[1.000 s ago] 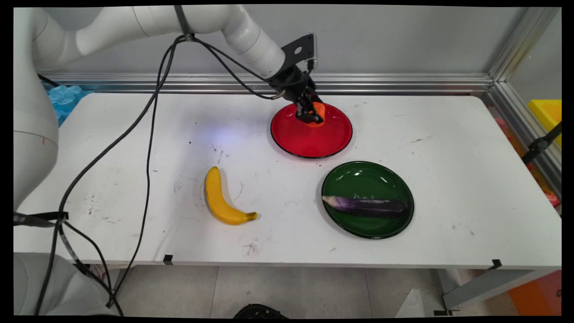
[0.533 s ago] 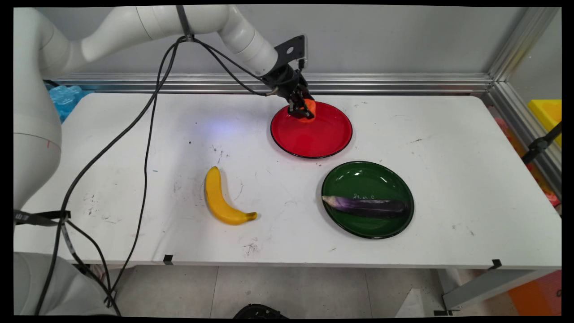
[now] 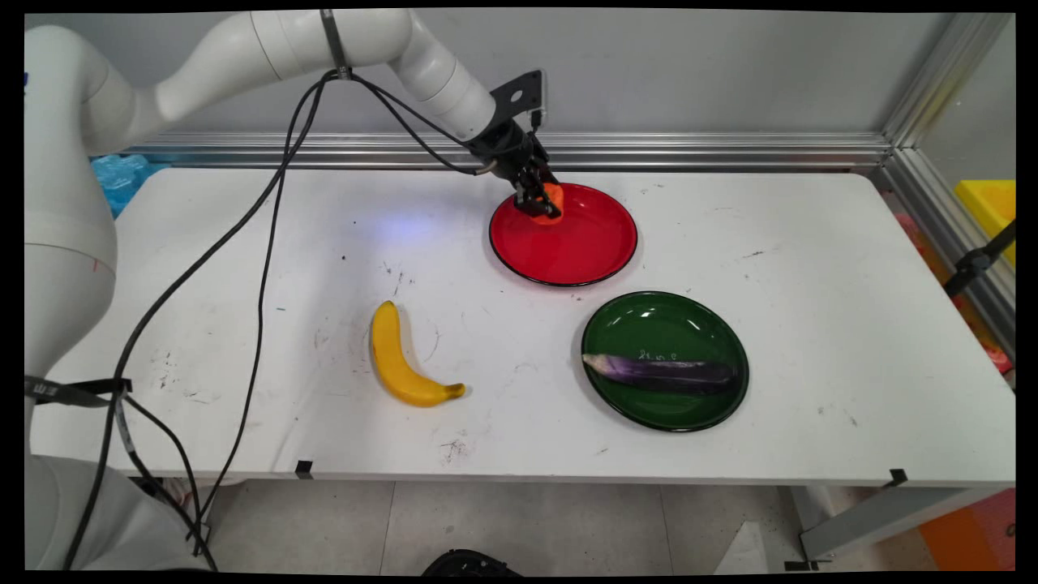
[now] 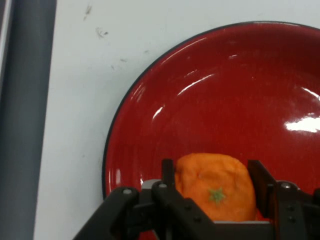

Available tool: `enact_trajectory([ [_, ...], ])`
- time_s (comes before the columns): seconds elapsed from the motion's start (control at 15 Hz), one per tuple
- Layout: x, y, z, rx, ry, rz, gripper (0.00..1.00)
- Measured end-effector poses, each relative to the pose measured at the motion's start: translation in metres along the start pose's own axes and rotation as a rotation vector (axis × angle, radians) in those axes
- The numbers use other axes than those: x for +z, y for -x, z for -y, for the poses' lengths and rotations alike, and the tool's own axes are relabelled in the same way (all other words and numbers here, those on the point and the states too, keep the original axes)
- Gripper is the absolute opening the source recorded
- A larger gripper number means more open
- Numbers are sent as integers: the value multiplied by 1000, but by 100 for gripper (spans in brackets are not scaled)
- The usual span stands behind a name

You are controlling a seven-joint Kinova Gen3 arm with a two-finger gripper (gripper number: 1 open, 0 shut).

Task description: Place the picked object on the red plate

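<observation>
Your black two-finger gripper [image 4: 215,187] is clenched on a small round orange fruit with a green star-shaped stem mark [image 4: 216,186], one finger [image 4: 168,175] pressed against each flank. In the hand view the fruit sits squarely between the fingers, so the hold looks centred rather than skewed. You have it over the far left part of the glossy red round plate [image 3: 584,247], near the rim on the wall side; you cannot tell from either view whether the fruit rests on the plate or hangs just above it.

The red plate stands toward the table's far edge, a little right of middle. Near it, toward the near edge, a dark green round plate [image 3: 649,320] carries a long purple eggplant [image 3: 661,371] lying across its near half. A yellow banana [image 3: 399,358] lies bare on the white table [image 3: 811,284], well apart to the left of both plates.
</observation>
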Motion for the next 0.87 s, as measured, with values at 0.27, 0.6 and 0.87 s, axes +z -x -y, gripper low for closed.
enact_trajectory([
  [0.27, 6, 5, 1, -3, 10, -6, 0],
  [0.6, 13, 10, 2, -9, 13, -14, 0],
  [0.87, 17, 10, 2, -18, 13, -24, 100],
])
